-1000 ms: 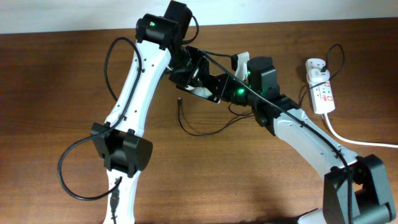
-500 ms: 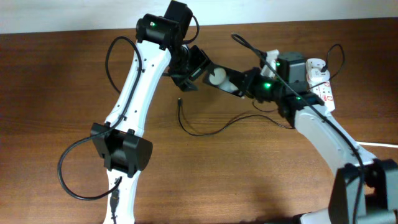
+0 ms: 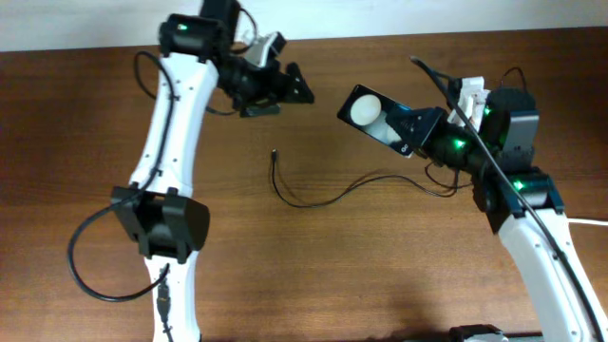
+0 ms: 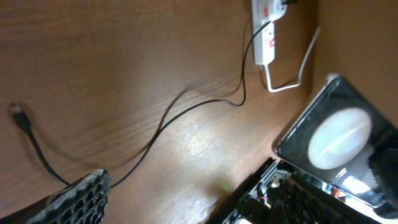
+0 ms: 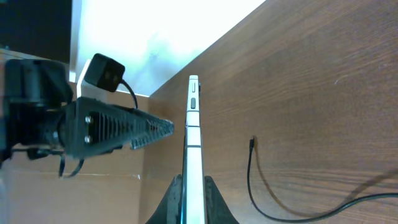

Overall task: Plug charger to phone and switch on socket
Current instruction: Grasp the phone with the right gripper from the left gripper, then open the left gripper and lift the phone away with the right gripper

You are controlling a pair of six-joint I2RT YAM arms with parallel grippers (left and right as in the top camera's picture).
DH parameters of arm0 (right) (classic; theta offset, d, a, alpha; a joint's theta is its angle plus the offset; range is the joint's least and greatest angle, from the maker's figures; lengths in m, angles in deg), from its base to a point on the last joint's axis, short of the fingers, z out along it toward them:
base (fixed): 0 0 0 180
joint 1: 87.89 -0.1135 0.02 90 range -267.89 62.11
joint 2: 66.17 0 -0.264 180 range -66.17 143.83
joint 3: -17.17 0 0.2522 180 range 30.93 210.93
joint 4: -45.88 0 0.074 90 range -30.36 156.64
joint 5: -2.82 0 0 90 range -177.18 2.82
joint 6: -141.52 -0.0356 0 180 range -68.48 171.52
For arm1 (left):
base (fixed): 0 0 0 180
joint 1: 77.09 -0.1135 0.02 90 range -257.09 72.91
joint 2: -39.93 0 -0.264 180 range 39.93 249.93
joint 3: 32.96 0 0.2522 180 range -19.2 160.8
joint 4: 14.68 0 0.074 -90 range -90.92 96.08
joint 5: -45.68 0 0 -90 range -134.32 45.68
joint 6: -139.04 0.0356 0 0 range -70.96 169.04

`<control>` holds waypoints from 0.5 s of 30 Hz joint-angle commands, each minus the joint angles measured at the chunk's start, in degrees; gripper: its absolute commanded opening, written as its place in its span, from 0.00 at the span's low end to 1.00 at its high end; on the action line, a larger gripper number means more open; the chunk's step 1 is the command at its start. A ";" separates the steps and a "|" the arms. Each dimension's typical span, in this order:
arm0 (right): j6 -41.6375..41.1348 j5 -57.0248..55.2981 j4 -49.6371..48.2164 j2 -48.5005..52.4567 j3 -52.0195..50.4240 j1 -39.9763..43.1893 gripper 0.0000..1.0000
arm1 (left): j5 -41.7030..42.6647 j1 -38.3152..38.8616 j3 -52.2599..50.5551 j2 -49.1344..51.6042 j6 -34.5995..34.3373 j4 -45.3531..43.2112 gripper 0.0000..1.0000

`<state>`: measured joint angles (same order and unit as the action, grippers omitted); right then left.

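Left gripper: spread open with nothing in it, hanging over the far left part of the worktop; in the left wrist view one ridged finger shows at the bottom left edge
Right gripper: clenched on the lower end of the phone; in the right wrist view the slab stands edge-on between the two fingers
Phone: lifted off the worktop and tilted, its back with a white round blob turned up towards the overhead camera; it sits between the two arms, apart from the left gripper
Charger: thin black cable lying loose in a curve on the worktop, running from the middle towards the right arm
Plug tip: resting on the wood, below the left gripper and well apart from the phone, not plugged in
Socket: white strip with red marks at the far edge of the worktop in the left wrist view, the black cable leading up to it and a thick white cord looping off beside it; mostly hidden behind the right arm from overhead
Switch: too small to tell its position
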<state>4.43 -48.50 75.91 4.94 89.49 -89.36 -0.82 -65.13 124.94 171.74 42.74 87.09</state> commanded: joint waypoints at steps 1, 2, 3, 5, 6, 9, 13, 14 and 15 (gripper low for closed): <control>-3.98 -0.37 -3.34 -3.61 -4.63 0.37 0.04 | 3.67 -3.54 1.05 -0.24 3.34 0.13 0.99; -5.25 -0.37 -5.88 -4.22 -6.40 0.37 0.04 | 3.67 -4.11 1.05 -0.24 3.32 0.13 0.99; -7.80 -0.33 -10.03 -4.90 -8.83 0.37 0.04 | 3.67 -4.81 1.05 -0.24 3.34 0.13 0.99; -15.23 -0.35 -20.85 -5.84 -14.58 0.37 0.04 | 3.82 -6.12 1.05 -0.24 3.32 0.44 0.99; -19.15 -0.35 -26.77 -5.84 -17.29 0.35 0.04 | 4.33 -6.54 1.05 -0.24 3.32 0.55 0.99; -28.89 -4.98 -40.68 -5.68 -23.96 -1.25 0.04 | 6.88 -6.93 1.05 -0.24 3.34 0.22 0.99; -34.27 -18.64 -42.18 -5.49 -24.39 -6.58 0.04 | 11.23 -6.73 1.05 -0.24 3.34 -1.31 1.00; -36.00 -23.21 -43.04 -5.35 -24.39 -8.26 0.04 | 14.25 -6.71 1.05 -0.24 3.34 -2.32 0.99; -36.41 -27.93 -44.85 -5.05 -24.39 -10.16 0.04 | 17.07 -6.71 1.05 -0.24 3.34 -3.02 0.99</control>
<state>-25.91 -61.60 34.63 0.63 64.53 -95.29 7.09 -71.86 124.94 171.74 44.99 85.88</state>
